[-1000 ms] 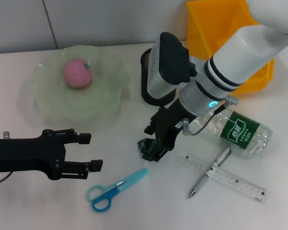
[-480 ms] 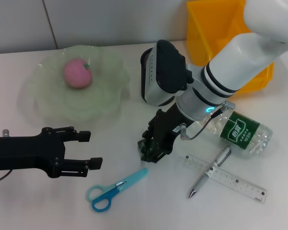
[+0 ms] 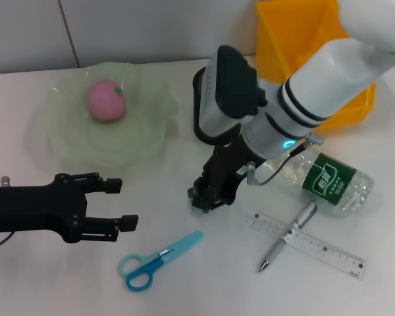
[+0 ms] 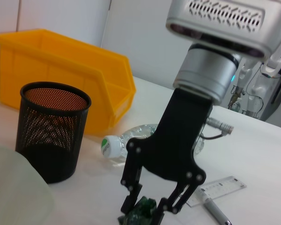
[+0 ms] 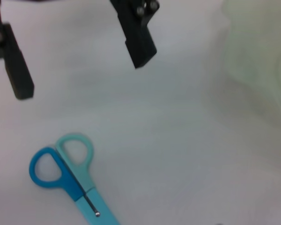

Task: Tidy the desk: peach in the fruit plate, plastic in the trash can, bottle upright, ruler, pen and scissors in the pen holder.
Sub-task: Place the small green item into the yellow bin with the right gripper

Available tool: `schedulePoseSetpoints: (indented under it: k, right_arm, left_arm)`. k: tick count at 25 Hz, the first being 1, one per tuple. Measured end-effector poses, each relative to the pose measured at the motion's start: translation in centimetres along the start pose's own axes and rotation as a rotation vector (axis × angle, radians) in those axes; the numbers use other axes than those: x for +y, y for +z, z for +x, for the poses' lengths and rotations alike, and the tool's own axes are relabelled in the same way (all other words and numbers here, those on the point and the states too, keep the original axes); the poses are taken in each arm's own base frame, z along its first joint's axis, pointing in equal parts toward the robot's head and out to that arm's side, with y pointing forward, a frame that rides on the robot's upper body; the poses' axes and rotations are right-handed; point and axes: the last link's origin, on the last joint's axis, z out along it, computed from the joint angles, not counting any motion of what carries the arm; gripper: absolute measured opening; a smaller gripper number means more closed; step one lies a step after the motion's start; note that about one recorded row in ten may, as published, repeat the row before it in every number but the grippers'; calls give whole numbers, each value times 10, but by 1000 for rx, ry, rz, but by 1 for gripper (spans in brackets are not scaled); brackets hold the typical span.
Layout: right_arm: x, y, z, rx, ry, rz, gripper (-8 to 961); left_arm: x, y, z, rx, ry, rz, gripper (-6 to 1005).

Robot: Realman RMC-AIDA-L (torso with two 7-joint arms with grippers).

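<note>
Since half a second ago right gripper (image 3: 203, 197) has closed further, crumpled dark green plastic wad (image 3: 199, 199) pinched between its closed fingers, low over the white desk (image 3: 46, 276), frame centre. Left gripper (image 3: 112, 204) has slid a bit left, lower left, fingers spread and empty.

Largest first: yellow plastic trash bin (image 3: 296, 39) upper right, behind the right arm. Pale green glass fruit plate (image 3: 72, 141) upper left, pink peach (image 3: 106, 101) already in it. Black mesh pen holder (image 4: 51, 131) just behind the right wrist. Clear water bottle with green label (image 3: 329, 181) lies on its side, right of centre, long axis running left-right. Clear plastic ruler (image 3: 309, 245) lower right, silver pen (image 3: 286, 238) lying across it. Blue-and-teal scissors (image 3: 155, 262) bottom centre.

Key relation: bin sits up and right of the held wad; right arm is nearer, so carry goes that way.
</note>
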Motion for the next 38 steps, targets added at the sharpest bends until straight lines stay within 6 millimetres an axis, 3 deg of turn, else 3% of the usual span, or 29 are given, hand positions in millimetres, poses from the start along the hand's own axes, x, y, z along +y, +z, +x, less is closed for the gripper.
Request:
schedulePoseSetpoints:
  k: [6,7,13,22,23,27,38]
  right_arm:
    - [-3,-30,-6,-88,45,17,353]
    - [-6,-45,-8,-130,60,32,339]
    - [-12,-80,-5,-214,98,86,265]
    - [-31,-143,15,-379,222,288,223]
    - [-31,-143,15,-379,222,288,219]
    - [-46,-171,32,-470,323,396,200]
    - [-69,-190,73,-486,437,627,146]
  left_arm:
    - [-1,-1,1,-2,4,1,857]
    - [-1,0,1,-2,6,0,857]
    - [-1,0,2,-2,8,-1,857]
    - [-1,3,6,3,15,-7,856]
    - [-1,3,6,3,15,-7,856]
    - [-2,5,8,5,20,-11,856]
    - [-3,8,12,6,24,-16,856]
